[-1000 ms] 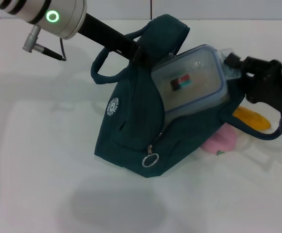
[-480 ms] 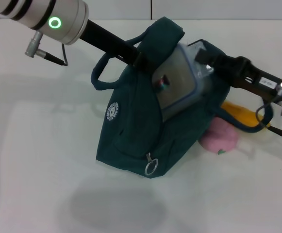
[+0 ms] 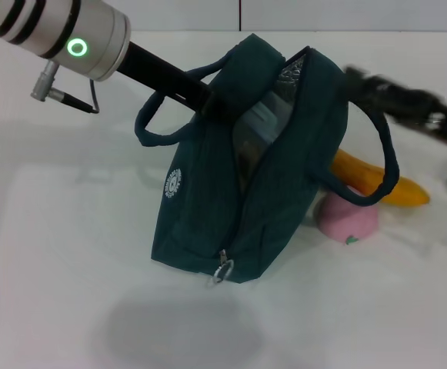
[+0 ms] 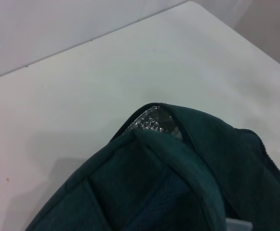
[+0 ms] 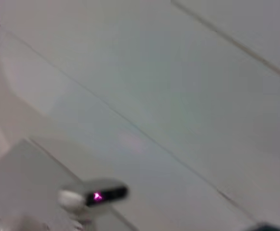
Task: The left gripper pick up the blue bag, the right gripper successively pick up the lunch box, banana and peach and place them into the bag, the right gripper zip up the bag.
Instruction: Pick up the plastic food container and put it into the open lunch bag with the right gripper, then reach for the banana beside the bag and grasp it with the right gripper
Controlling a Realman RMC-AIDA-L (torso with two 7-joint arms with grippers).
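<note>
Blue bag (image 3: 208, 192) stands on the table, held by the left gripper (image 3: 211, 96) (lunch box (image 3: 258, 127) inside); right gripper's (image 3: 361, 81) grip unclear.

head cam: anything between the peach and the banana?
Nothing: in the head view the peach sits right in front of the banana, beside the blue bag.

Matt teal cloth on the bag (image 3: 277, 192) with crinkled silver foil lining (image 4: 152, 122) and a metal zipper ring (image 3: 222, 272), smooth glossy skin on the banana (image 3: 377, 179), matt pink on the peach (image 3: 348, 217), smooth white on the table (image 3: 54, 261).
</note>
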